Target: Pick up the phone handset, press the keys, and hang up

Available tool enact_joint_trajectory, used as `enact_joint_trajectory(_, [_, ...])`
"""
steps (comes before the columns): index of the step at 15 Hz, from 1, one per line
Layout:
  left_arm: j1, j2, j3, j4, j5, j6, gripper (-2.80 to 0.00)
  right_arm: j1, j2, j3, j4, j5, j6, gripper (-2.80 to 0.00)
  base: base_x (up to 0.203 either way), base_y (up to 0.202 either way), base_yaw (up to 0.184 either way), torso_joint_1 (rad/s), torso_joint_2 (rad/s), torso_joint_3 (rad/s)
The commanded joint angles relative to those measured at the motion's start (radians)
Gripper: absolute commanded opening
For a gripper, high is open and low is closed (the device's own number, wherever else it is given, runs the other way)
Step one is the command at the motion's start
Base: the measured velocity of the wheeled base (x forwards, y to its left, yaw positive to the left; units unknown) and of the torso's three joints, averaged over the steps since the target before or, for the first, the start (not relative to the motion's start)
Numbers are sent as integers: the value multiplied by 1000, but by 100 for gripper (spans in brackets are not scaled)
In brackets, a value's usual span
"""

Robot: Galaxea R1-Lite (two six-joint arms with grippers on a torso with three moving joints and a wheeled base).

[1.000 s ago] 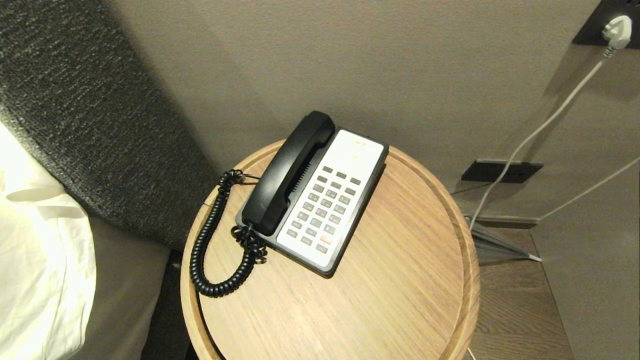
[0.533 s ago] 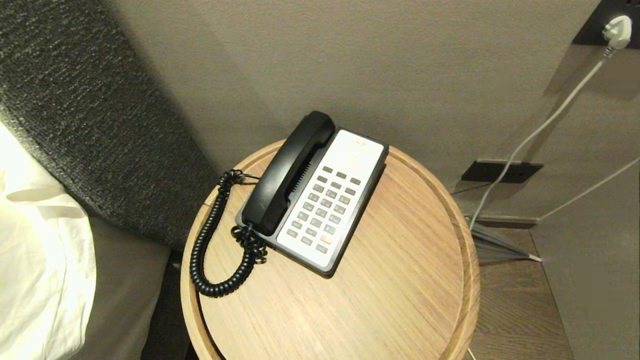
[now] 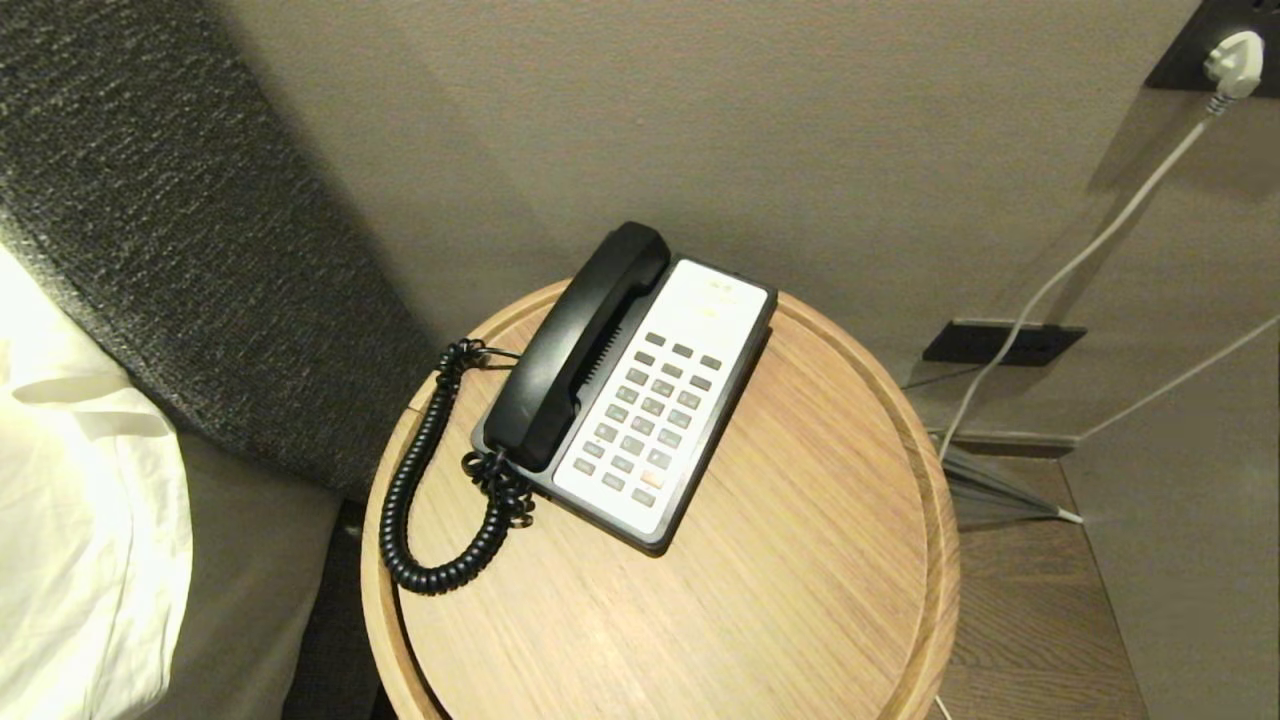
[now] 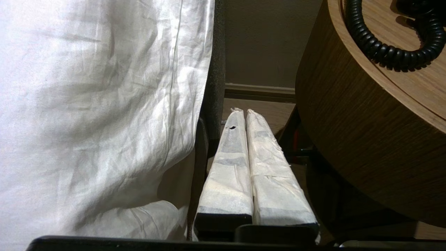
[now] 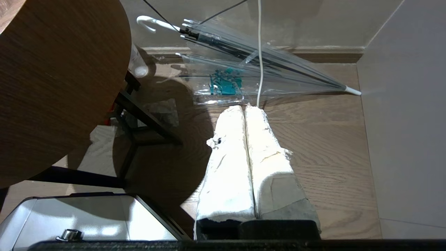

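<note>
Black phone handset point(image 3: 575, 345) – white keypad base point(image 3: 668, 400) – oak-grain table point(image 3: 800, 560).

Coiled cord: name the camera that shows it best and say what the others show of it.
The head view: the whole coiled cord loops across the round table from the handset. The left wrist view catches only one bend; the right wrist view shows none.

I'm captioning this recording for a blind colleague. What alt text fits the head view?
A black phone handset rests in its cradle on a black-and-white phone base set on a round wooden side table, its coiled cord looping over the tabletop. White bedding and a dark headboard lie to the left; no robot arm shows.
</note>
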Motion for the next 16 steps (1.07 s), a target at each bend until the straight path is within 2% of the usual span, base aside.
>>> enact_joint_trajectory(1, [0, 0, 40, -2, 0, 0, -280, 0, 0, 0, 1, 0, 0, -280, 0, 0, 0, 0, 0, 0])
enact_joint_trajectory(16, [0, 0, 40, -3, 0, 7, -280, 0, 2, 0, 1, 0, 0, -280, 0, 0, 0, 0, 0, 0])
